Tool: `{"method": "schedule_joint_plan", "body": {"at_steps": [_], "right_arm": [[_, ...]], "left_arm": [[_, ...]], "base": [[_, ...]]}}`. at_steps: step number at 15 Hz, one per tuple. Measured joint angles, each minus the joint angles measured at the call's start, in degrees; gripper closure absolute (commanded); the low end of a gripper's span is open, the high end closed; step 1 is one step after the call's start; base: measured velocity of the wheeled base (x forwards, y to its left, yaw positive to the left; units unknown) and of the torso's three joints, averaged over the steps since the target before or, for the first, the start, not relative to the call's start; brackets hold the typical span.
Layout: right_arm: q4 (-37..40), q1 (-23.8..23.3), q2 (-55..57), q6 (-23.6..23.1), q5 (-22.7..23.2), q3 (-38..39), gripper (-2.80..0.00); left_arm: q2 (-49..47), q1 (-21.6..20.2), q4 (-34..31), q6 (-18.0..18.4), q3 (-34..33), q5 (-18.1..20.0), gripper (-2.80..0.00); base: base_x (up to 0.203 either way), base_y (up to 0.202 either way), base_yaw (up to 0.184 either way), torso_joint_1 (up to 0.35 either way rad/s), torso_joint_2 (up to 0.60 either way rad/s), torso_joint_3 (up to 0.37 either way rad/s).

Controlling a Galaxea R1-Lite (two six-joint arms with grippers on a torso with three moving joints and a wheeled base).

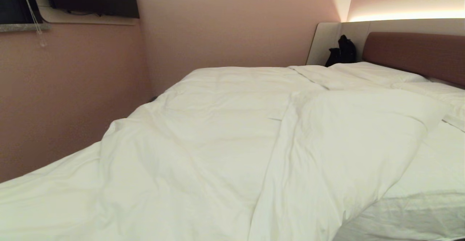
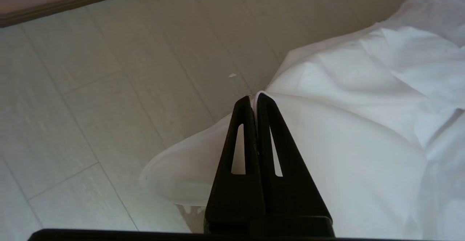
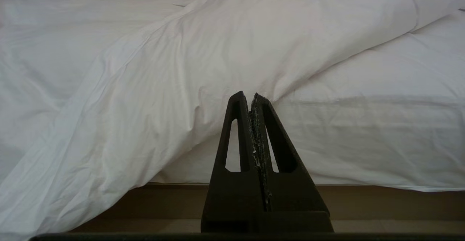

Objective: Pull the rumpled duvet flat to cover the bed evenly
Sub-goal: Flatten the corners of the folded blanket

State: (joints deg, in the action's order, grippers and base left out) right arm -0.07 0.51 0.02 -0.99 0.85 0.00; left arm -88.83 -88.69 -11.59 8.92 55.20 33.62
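Observation:
The white duvet lies rumpled on the bed, with a thick fold running diagonally across its near half and bare sheet showing at the right. Neither arm shows in the head view. In the left wrist view my left gripper is shut on an edge of the duvet, held out above the floor with the cloth draping away from it. My right gripper is shut on nothing and points level at the bed's side, where the duvet hangs over the mattress.
A pink wall runs close along the bed's far left side. White pillows lie by the headboard, with a black bag in the corner behind them. Pale plank floor and a dark skirting board lie under my left gripper.

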Motion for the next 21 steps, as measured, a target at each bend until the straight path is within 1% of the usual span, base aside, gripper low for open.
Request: {"method": "schedule_joint_plan", "body": {"at_steps": [5,14,18,21], "right_arm": [[0.0,0.0,0.0,0.0,0.0,0.0,0.0],[0.0,0.0,0.0,0.0,0.0,0.0,0.0],[0.0,0.0,0.0,0.0,0.0,0.0,0.0],[0.0,0.0,0.0,0.0,0.0,0.0,0.0]], "left_arm": [[-0.6,-3.5,0.0,0.0,0.0,-0.1,0.0],[-1.4,-7.1,0.0,0.0,-0.4,-0.4,0.0],[-1.7,-9.8,0.0,-0.1,-0.3,-0.3,0.0],[-2.3,-10.6,0.0,-0.3,-0.3,-0.4,0.0]], "base": [[0.0,0.0,0.0,0.0,0.0,0.0],[0.0,0.0,0.0,0.0,0.0,0.0],[0.0,0.0,0.0,0.0,0.0,0.0],[0.0,0.0,0.0,0.0,0.0,0.0]]}}
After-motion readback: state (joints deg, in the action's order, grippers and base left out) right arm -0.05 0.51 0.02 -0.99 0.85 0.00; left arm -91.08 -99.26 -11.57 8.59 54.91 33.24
